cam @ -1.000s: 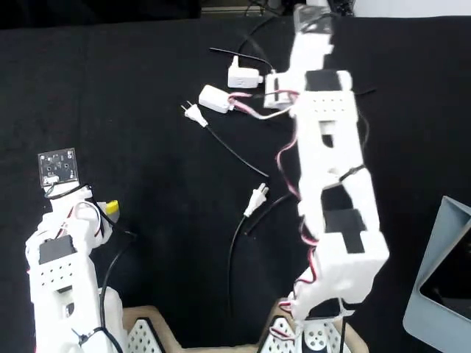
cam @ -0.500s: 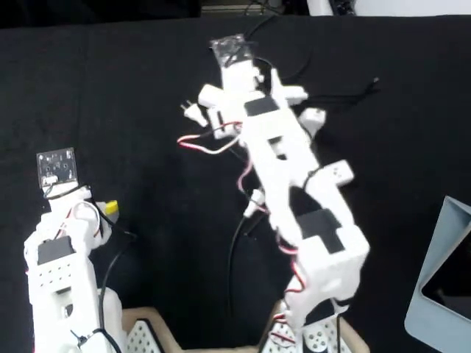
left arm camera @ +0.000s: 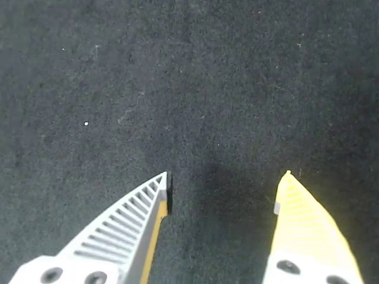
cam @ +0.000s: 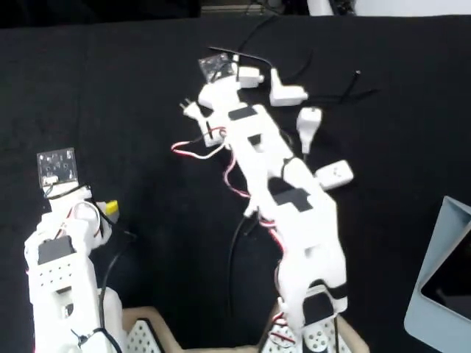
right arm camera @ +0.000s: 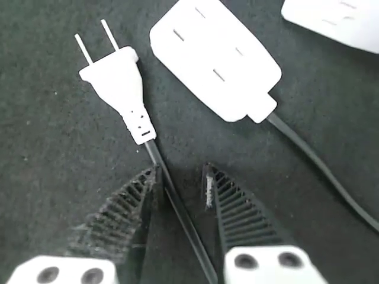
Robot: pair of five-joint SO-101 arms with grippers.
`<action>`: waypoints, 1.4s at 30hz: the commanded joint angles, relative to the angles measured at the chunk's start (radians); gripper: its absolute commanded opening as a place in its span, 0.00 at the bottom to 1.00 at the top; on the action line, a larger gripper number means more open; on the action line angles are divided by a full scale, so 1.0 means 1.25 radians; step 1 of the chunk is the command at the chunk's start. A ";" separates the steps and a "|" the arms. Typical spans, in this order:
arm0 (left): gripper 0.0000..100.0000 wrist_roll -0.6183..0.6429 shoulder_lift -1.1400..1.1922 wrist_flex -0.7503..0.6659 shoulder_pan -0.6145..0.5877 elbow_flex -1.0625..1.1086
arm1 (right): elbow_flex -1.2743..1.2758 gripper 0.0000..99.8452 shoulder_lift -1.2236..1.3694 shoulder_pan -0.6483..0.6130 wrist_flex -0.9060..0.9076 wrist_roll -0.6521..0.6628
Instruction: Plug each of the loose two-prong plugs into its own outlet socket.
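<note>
Right wrist view shows you the two-prong plug [right arm camera: 115,83] lying flat on the black cloth [right arm camera: 47,148], prongs pointing away from your right gripper [right arm camera: 180,176]. A white outlet socket [right arm camera: 216,59] lies just beside it, not touching. The plug's black cord [right arm camera: 177,213] runs back between the jaws. They stand partly open astride it just behind the plug body. The cord lies close against one finger and nothing is clamped.

In the high view you find the same plug [cam: 190,110] at the left end of the cluster on the far side of the table. Other white sockets [cam: 287,92] lie loose to its right, apart from it. Your right arm [cam: 294,213] stretches from its base at the near edge diagonally up and left, with the wrist over the plug's cord. Your left arm [cam: 59,272] sits folded at the near left. Your left gripper [left arm camera: 227,174] is spread wide over bare cloth with nothing between its fingers.

Against a second ago, the right arm has swung leftward from above the sockets to the plug, uncovering the sockets it had covered. The left arm has not shifted.
</note>
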 commanded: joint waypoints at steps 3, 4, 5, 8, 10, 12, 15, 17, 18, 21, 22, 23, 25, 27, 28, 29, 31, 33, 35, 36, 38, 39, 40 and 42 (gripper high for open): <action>0.29 0.006 -0.015 -0.014 -0.004 -0.006 | -0.058 0.01 0.004 -0.010 0.048 0.002; 0.29 0.006 -0.015 -0.014 -0.004 -0.006 | -0.062 0.02 0.004 -0.010 0.066 0.004; 0.29 0.006 -0.015 -0.014 -0.004 -0.006 | -0.071 0.01 0.004 -0.010 0.083 0.004; 0.29 0.005 -0.014 -0.014 -0.004 -0.006 | -0.099 0.01 -0.007 -0.010 0.142 0.001; 0.29 0.005 -0.014 -0.014 -0.004 -0.006 | -0.114 0.01 -0.025 -0.010 0.183 -0.027; 0.29 0.005 -0.014 -0.014 -0.004 -0.006 | -0.125 0.01 -0.053 -0.010 0.220 -0.072; 0.29 0.005 -0.014 -0.014 -0.004 -0.006 | -0.121 0.01 -0.112 -0.010 0.271 -0.134; 0.29 0.005 -0.014 -0.014 -0.004 -0.006 | -0.117 0.01 -0.153 -0.010 0.303 -0.195; 0.29 0.005 -0.014 -0.014 -0.004 -0.006 | -0.117 0.01 -0.170 -0.010 0.320 -0.227; 0.29 0.005 -0.012 -0.014 -0.003 -0.006 | -0.117 0.01 -0.217 -0.010 0.381 -0.311; 0.29 0.005 -0.012 -0.014 -0.003 -0.006 | -0.117 0.01 -0.229 -0.010 0.400 -0.327; 0.29 0.005 -0.012 -0.014 -0.003 -0.006 | -0.117 0.01 -0.239 -0.010 0.419 -0.334; 0.29 0.005 -0.012 -0.014 -0.003 -0.006 | -0.117 0.01 -0.251 -0.010 0.439 -0.330; 0.29 0.005 -0.012 -0.014 -0.003 -0.006 | -0.117 0.01 -0.247 -0.011 0.438 -0.291; 0.29 0.005 -0.012 -0.014 -0.003 -0.006 | -0.117 0.02 -0.239 -0.012 0.432 -0.269; 0.29 0.005 -0.012 -0.014 -0.003 -0.006 | -0.117 0.03 -0.226 -0.020 0.420 -0.249; 0.29 0.005 -0.012 -0.014 -0.003 -0.006 | -0.117 0.09 -0.192 -0.028 0.401 -0.207; 0.29 0.005 -0.012 -0.014 -0.006 -0.006 | -0.126 0.14 -0.153 -0.045 0.378 -0.180; 0.29 0.005 -0.012 -0.014 -0.007 -0.006 | -0.126 0.14 -0.116 -0.054 0.335 -0.155; 0.29 0.005 -0.012 -0.014 -0.007 -0.006 | -0.126 0.14 -0.100 -0.059 0.311 -0.140; 0.29 0.005 -0.011 -0.014 -0.007 -0.006 | -0.126 0.13 -0.068 -0.059 0.260 -0.120; 0.29 0.005 -0.011 -0.014 -0.007 -0.006 | -0.127 0.12 -0.053 -0.056 0.237 -0.113; 0.29 0.005 -0.011 -0.014 -0.007 -0.006 | -0.127 0.12 -0.040 -0.055 0.217 -0.106; 0.29 0.005 -0.011 -0.014 -0.007 -0.006 | -0.127 0.13 -0.020 -0.047 0.190 -0.098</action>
